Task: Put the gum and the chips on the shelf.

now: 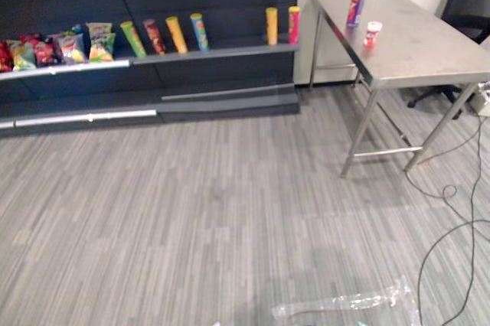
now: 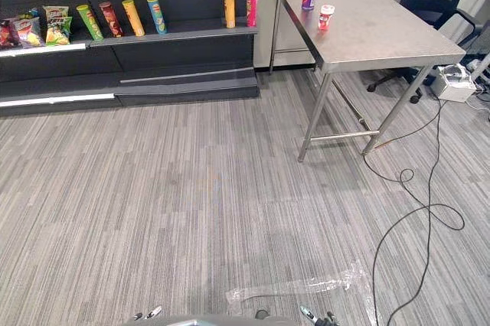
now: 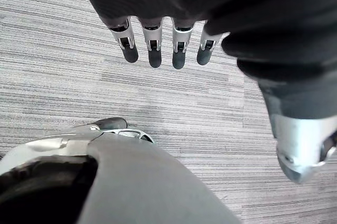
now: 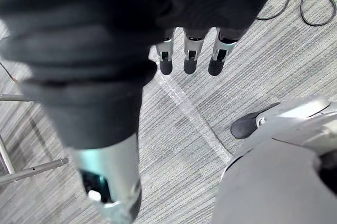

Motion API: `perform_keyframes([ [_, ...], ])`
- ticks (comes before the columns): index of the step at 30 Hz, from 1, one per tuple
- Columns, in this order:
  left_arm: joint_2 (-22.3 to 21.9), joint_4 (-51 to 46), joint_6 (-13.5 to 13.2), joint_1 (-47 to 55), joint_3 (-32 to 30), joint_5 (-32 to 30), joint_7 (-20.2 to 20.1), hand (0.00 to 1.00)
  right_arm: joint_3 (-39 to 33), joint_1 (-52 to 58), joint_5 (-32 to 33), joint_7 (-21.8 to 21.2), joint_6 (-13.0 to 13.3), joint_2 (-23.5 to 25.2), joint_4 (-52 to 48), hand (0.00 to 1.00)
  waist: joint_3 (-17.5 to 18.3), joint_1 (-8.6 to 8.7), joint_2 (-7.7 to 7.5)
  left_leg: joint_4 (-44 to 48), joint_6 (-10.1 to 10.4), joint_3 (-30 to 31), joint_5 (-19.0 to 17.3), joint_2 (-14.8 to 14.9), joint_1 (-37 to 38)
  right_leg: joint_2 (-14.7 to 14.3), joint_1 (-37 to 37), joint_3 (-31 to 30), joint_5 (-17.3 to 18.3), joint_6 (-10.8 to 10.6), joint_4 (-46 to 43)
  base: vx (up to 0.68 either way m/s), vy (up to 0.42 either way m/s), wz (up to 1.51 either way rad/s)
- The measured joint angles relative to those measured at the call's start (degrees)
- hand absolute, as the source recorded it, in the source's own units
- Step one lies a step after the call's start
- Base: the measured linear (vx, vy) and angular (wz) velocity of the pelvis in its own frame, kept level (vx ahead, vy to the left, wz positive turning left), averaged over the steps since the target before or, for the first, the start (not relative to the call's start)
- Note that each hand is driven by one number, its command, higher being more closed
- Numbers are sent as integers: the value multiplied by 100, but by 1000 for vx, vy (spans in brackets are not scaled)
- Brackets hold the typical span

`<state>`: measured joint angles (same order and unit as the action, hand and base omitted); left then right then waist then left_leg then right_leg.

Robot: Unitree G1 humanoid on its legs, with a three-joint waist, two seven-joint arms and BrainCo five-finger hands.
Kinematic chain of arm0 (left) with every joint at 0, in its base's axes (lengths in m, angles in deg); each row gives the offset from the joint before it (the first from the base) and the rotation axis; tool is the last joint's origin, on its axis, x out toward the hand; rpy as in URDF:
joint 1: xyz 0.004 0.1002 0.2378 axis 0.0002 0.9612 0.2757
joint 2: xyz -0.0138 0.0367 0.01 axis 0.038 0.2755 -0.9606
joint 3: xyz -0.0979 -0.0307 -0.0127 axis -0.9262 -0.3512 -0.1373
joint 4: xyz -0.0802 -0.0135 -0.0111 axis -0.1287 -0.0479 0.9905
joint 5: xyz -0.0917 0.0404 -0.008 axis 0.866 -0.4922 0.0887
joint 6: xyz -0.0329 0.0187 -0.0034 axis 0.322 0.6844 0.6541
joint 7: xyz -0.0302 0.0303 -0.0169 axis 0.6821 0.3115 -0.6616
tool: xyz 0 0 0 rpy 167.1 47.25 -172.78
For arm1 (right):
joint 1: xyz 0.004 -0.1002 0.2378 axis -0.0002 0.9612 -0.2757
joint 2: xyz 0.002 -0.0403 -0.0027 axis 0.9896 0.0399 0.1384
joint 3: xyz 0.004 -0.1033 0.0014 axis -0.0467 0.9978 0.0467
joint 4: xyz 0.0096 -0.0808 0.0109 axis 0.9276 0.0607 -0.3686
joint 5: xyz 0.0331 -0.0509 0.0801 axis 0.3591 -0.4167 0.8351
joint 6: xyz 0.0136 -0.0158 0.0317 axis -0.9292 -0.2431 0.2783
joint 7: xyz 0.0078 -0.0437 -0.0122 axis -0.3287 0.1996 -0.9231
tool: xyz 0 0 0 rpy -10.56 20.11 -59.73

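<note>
A tall purple chips can (image 1: 357, 0) stands at the far end of the steel table (image 1: 417, 54) on the right. A small white gum bottle with a red label (image 1: 373, 34) sits on the table a little nearer than the can. The dark shelf (image 1: 214, 52) runs along the wall at the left, a few steps away across the floor. My left hand (image 3: 154, 50) hangs over the grey floor with straight fingers and holds nothing. Fingers straight and empty too, my right hand (image 4: 189, 56) hangs above the floor, far from the table.
Several upright chips cans (image 1: 177, 34) and snack bags (image 1: 69, 47) stand on the shelf's middle board. A black office chair (image 1: 465, 12) is behind the table. Cables (image 2: 429, 203) loop on the floor at the right. A clear plastic strip (image 2: 295, 288) lies on the carpet nearby.
</note>
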<state>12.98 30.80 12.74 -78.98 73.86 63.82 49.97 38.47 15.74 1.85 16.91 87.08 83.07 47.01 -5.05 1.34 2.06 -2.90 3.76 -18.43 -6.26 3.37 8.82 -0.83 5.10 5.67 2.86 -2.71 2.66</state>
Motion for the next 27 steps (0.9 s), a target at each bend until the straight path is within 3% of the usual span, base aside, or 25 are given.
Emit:
perform_keyframes([
  [13,32,4,-42,-13,172,6,2,0,22,-29,-478,108,-37,-32,-4,0,1,-10,-3,-66,-2,-7,2,11,43,-30,87,28,-40,41,121,1,-28,0],
  [27,34,5,-44,-23,173,5,8,0,-20,-37,-444,127,-15,-22,-4,0,-13,-3,-28,-63,2,-16,-1,11,66,-30,98,25,-44,30,121,-18,-30,-1],
])
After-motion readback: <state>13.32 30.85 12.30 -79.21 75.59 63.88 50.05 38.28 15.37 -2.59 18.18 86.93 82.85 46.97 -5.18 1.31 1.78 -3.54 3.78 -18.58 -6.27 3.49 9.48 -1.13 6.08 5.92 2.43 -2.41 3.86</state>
